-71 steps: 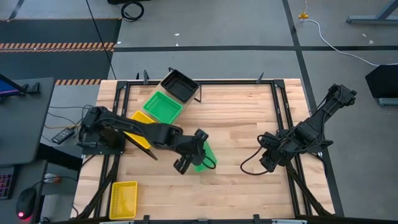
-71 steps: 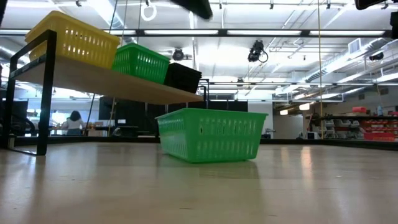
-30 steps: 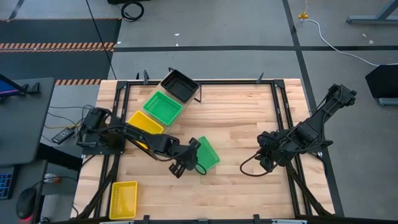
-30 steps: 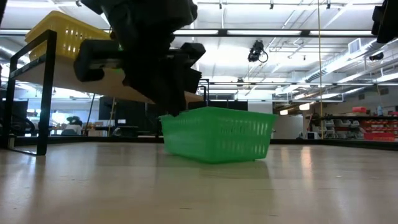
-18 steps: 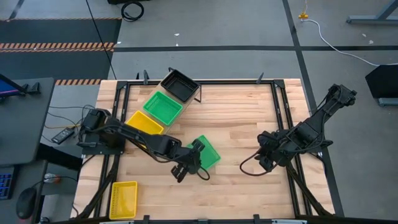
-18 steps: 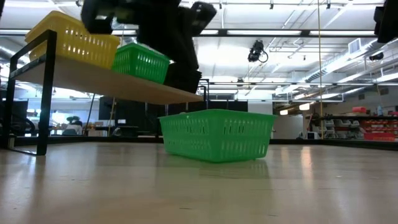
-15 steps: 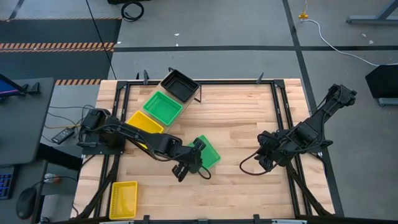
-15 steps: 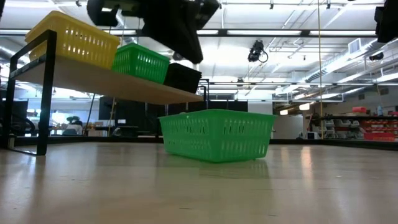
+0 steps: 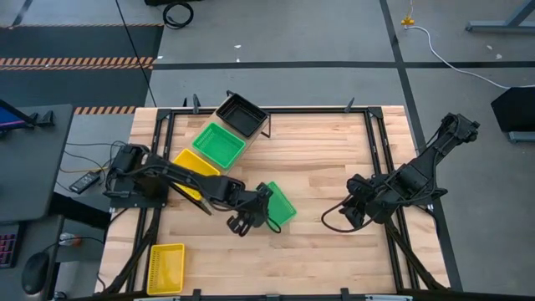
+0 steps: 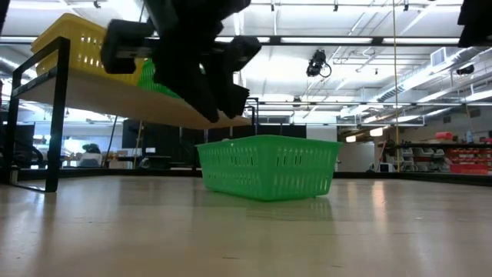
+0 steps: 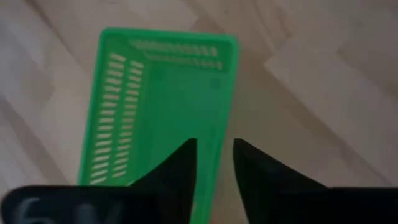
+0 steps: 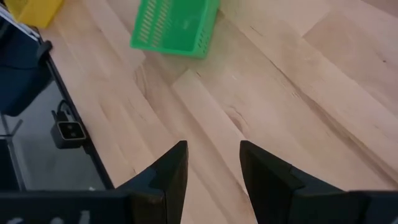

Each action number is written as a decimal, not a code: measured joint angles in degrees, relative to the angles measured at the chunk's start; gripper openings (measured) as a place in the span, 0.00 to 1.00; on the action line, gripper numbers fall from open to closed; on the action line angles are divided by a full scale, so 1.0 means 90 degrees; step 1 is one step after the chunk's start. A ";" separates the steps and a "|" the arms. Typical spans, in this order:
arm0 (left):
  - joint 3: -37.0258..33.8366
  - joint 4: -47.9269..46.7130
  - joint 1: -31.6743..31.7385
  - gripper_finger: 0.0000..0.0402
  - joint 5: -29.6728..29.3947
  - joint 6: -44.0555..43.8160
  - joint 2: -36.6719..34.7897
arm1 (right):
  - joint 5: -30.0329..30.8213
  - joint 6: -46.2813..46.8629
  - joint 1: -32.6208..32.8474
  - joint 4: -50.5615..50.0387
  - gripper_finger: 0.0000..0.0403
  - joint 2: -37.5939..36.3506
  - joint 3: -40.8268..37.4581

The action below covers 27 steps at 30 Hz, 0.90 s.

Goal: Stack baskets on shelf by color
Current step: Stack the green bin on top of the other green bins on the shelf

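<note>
High view: left gripper (image 9: 243, 222) sits over the middle of the wooden tabletop (image 9: 326, 159), at the near-left edge of a loose green basket (image 9: 279, 206) that lies flat on the wood, mouth up. Left wrist view: two dark fingers (image 11: 177, 168) are parted with a narrow gap, straddling the line of the basket's long side wall; green shows between them, but contact with the wall cannot be confirmed, so no hold is recorded. Low view: basket (image 10: 267, 166) rests level on the table, left gripper body hanging above and to its left, apparently clear of the rim. Shelf (image 10: 154, 105) stands at the back-left of the table; on it, in a row, a yellow basket (image 9: 195, 164), a green basket (image 9: 219, 143) and a black basket (image 9: 242, 114), touching or nearly touching one another. One more yellow basket (image 9: 165, 267) lies on the tabletop at the front-left corner, well apart from everything else. Right gripper (image 9: 351, 209) waits at the right side of the table, well apart from the loose green basket; right wrist view shows its fingers (image 12: 171, 171) spread with a clear gap, nothing between them but bare wood, the green basket farther off ahead.
</note>
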 joint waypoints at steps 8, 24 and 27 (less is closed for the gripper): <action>-0.0002 0.0259 0.0254 0.50 0.0445 0.0263 0.0609 | 0.0016 0.0104 -0.0002 0.0243 0.38 0.0002 0.0000; 0.1483 -0.0752 0.0036 0.02 -0.0102 0.0204 0.1073 | 0.0077 -0.0150 0.0000 0.0466 0.38 0.0002 -0.0002; 0.2005 -0.1029 0.0047 0.02 -0.0183 0.0167 0.1073 | 0.0080 -0.0259 -0.0002 0.0466 0.38 0.0002 -0.0002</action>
